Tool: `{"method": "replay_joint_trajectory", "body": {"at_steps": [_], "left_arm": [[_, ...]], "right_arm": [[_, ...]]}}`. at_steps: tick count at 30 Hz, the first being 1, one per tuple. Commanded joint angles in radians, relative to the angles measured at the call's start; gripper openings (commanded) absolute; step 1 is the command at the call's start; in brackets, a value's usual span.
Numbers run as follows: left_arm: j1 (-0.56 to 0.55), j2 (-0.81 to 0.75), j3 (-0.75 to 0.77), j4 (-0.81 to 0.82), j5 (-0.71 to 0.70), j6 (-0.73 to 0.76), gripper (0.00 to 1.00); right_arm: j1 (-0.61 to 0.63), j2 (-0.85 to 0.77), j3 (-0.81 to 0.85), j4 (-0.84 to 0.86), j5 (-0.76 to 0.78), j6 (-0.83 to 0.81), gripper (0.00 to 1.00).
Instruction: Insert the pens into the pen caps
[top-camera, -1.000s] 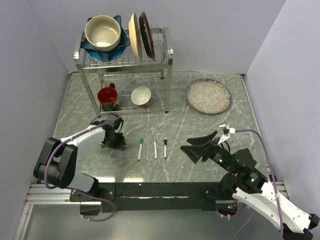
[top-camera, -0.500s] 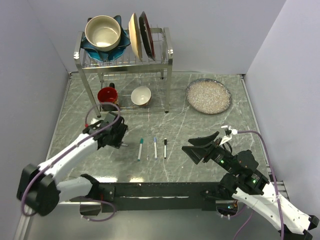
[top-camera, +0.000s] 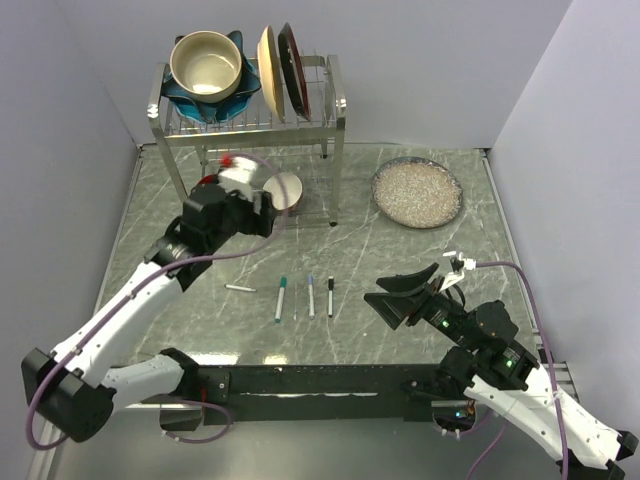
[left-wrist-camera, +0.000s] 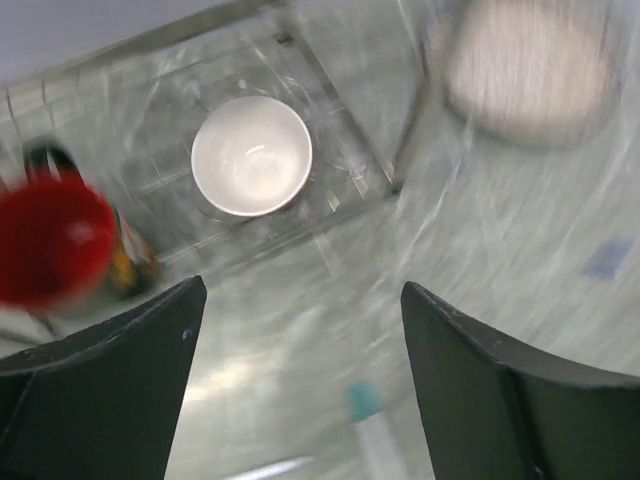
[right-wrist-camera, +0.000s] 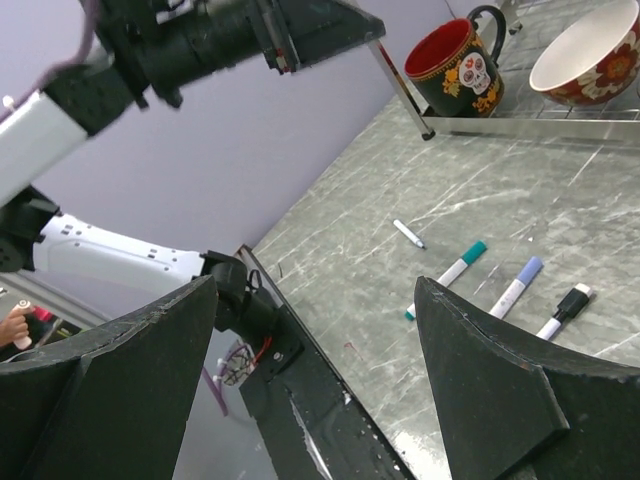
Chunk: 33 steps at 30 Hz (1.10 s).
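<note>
On the grey marbled table three slim white-barrelled marker pens lie side by side between my arms, with the left gripper and right gripper both spread wide and empty; I judge a square descent onto the mid-barrel of the teal-ended pen advisable.

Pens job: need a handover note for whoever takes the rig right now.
Left claw: open, empty, raised near the white bowl at the dish rack.
Right claw: open, empty, hovering right of the black pen.
Teal pen, blue pen and black pen: side by side on the table, neither claw touching them.
A short white stick lies left of them; cannot tell what it is.
Done: nothing evident; a loose blue pen cap visible.
Left: locate caps, insert each pen.
</note>
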Motion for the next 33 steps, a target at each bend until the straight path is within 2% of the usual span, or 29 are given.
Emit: {"method": "replay_joint_trajectory", "body": {"at_steps": [1, 3, 6, 13, 15, 16, 18, 23, 33], "left_arm": [[-0.061, 0.125, 0.094, -0.372, 0.272, 0.855, 0.83], [-0.065, 0.2, 0.089, -0.502, 0.189, 0.921, 0.85], [-0.064, 0.244, 0.042, -0.549, 0.111, 1.001, 0.83], [-0.001, 0.265, -0.001, -0.505, 0.204, 1.103, 0.78], [0.011, 0.323, 0.008, -0.519, 0.175, 1.101, 0.74], [0.025, 0.348, 0.016, -0.523, 0.166, 1.082, 0.65], [0.037, 0.42, 0.049, -0.551, 0.161, 1.055, 0.61], [0.04, 0.492, 0.053, -0.582, 0.149, 1.044, 0.58], [0.053, 0.501, -0.036, -0.49, 0.164, 1.043, 0.53]], "right_arm": [[0.004, -0.018, 0.028, 0.016, -0.005, -0.006, 0.87], [0.004, -0.024, 0.031, 0.008, -0.002, -0.009, 0.87], [0.004, -0.036, 0.03, 0.005, -0.002, -0.009, 0.87], [0.004, -0.059, 0.033, -0.035, 0.017, -0.017, 0.87], [0.003, -0.066, 0.034, -0.041, 0.023, -0.017, 0.87], [0.004, -0.067, 0.036, -0.042, 0.024, -0.018, 0.87], [0.004, -0.07, 0.038, -0.044, 0.027, -0.021, 0.87], [0.004, -0.069, 0.042, -0.048, 0.024, -0.023, 0.87], [0.004, -0.084, 0.044, -0.067, 0.03, -0.032, 0.88]]}}
